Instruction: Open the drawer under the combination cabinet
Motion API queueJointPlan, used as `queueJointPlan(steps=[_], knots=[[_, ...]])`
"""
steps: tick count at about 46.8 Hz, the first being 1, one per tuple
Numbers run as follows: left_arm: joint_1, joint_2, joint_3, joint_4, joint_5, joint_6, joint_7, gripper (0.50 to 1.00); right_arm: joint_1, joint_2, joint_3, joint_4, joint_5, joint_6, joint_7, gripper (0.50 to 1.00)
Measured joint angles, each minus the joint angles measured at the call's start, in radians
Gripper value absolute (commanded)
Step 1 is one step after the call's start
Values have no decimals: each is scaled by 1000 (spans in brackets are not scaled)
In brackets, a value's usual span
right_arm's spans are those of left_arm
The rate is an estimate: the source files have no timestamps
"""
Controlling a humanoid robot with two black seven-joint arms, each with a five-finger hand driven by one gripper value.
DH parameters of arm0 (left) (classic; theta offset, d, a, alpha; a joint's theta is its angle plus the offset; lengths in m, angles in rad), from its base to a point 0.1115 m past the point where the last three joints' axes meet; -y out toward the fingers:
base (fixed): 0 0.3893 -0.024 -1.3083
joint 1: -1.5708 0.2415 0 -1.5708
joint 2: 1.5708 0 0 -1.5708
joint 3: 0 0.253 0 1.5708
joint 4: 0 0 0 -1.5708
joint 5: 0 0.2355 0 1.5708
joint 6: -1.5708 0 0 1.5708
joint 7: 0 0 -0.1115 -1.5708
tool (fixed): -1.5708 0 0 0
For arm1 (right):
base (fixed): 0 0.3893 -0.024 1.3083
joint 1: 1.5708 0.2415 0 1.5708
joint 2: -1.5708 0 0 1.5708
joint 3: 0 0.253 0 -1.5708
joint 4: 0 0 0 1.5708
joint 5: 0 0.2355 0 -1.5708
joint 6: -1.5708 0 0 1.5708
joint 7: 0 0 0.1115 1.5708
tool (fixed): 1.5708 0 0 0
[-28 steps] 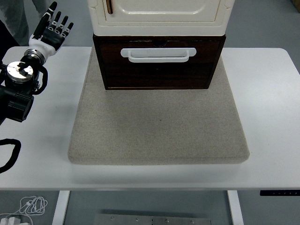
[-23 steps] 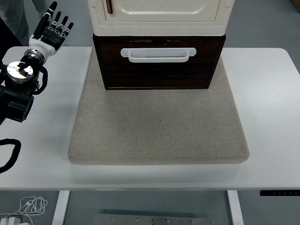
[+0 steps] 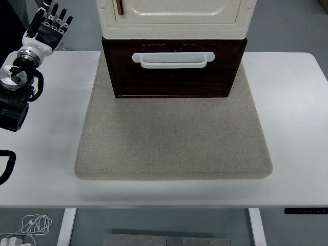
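Observation:
A cream cabinet [image 3: 177, 18] stands at the back of the table on a dark brown drawer [image 3: 173, 69]. The drawer front sits slightly forward of the cabinet and carries a white bar handle [image 3: 172, 59]. My left hand [image 3: 48, 25] is raised at the far left, well clear of the drawer, with its black fingers spread and holding nothing. Its black arm runs down the left edge. My right arm is out of sight.
The cabinet sits on a grey felt mat [image 3: 173, 138] that covers the middle of the white table [image 3: 297, 128]. A black cable loop [image 3: 6, 166] lies at the left edge. Cables lie on the floor below at the left.
My left hand and arm have drawn back up and to the left, further from the drawer. The drawer and cabinet have not moved.

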Motion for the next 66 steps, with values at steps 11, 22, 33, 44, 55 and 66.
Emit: queueJointPlan(steps=[11,22,33,44,55,66], knots=[[-10,81,17,4,70,-73,-2,1000,1,0,0,1,0,0,0,926],[-91,169,17,-5,223,-88,-27,1000,0,0,0,1,0,0,0,926],[-196,267,18,-98,449,-114,-98,1000,0,0,0,0,0,0,0,926],[-266,405,18,-376,530,-114,-104,1000,0,0,0,1,0,0,0,926],[-376,490,12,-615,651,-111,-102,1000,0,0,0,0,0,0,0,926],[-452,513,18,-817,778,-103,-89,1000,0,0,0,1,0,0,0,926]])
